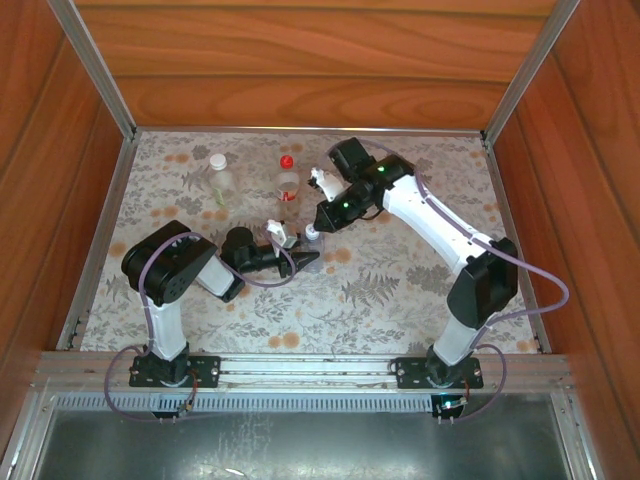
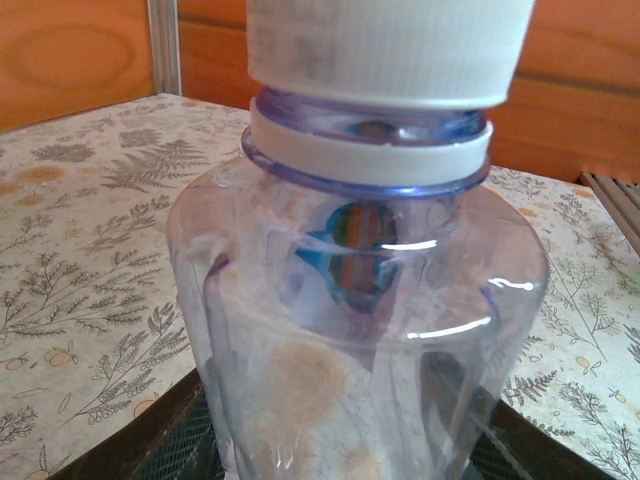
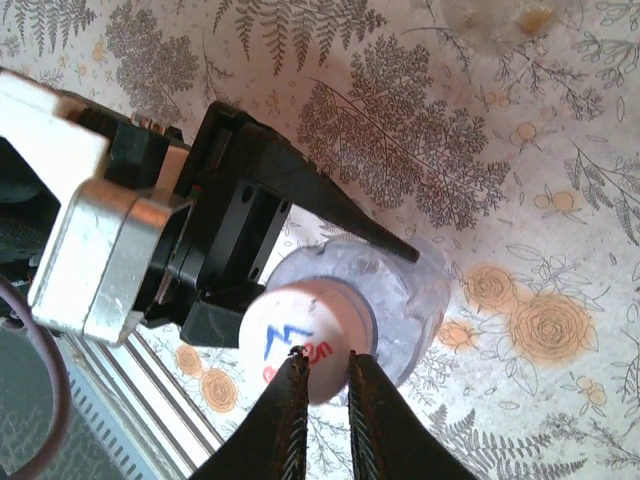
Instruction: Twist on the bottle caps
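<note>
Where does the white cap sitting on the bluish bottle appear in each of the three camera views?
Top external: the white cap is a small pale dot just left of the picture's centre.
Left wrist: it spans the top edge, seen side-on and very close.
Right wrist: it is lower centre, seen from above, with pen marks on top.
Shared landmark: the bluish bottle directly beneath the cap.

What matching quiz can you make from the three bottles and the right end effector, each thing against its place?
1 plain bottle
2 labelled bottle
3 bluish bottle
4 right end effector

A held by left end effector
B white cap, back left
C tips at the marked cap
D red cap, back

Pairs: 1-B, 2-D, 3-A, 4-C
</note>
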Tool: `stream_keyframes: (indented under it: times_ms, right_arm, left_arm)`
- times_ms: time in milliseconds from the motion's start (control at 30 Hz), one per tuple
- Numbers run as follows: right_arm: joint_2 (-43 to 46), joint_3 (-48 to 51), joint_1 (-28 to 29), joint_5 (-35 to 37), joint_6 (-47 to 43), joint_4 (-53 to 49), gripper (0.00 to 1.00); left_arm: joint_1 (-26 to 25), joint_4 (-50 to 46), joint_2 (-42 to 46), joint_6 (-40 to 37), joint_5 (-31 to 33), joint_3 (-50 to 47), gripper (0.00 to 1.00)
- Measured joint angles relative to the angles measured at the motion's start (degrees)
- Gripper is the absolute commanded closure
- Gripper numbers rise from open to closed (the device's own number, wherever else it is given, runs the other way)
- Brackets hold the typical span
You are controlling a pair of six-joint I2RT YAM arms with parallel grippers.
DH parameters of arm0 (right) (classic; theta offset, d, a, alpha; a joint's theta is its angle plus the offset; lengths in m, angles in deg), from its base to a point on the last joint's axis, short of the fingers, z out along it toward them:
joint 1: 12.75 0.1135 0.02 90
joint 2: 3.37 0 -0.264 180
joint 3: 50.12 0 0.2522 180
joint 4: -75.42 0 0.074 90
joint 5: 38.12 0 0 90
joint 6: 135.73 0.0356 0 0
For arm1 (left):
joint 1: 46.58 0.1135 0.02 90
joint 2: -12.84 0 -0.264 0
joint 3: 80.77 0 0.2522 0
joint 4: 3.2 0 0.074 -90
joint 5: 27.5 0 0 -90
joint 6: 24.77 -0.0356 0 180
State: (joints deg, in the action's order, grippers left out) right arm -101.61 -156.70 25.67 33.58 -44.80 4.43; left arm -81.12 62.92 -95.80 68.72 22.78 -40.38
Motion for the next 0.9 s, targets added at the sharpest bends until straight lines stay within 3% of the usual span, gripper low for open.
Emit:
stream_keyframes:
  times_ms: [133, 233, 367, 900]
  right_arm:
    - [0.94, 1.49, -0.2, -0.76, 0.9, 0.02, 0.83]
    - [1.14, 1.6, -0.2, -0.9, 1.79, 0.24, 0.72]
    - [1.14, 1.57, -0.63, -1.36, 3.13, 1.33, 0.68]
    - [-2.29, -0.72, -2.25, -5.2, 3.67, 2.86, 0.79]
  left_arm:
    - [0.0, -0.24, -0.11, 0.63, -0.31, 0.35, 0.48]
    - [0.0, -0.33, -0.13, 0.83, -0.59, 0.46, 0.48]
    - [0.04, -0.42, -0.17, 0.83, -0.66, 0.55, 0.48]
    - [0.31, -0.44, -0.17, 0.83, -0.9, 0.55, 0.48]
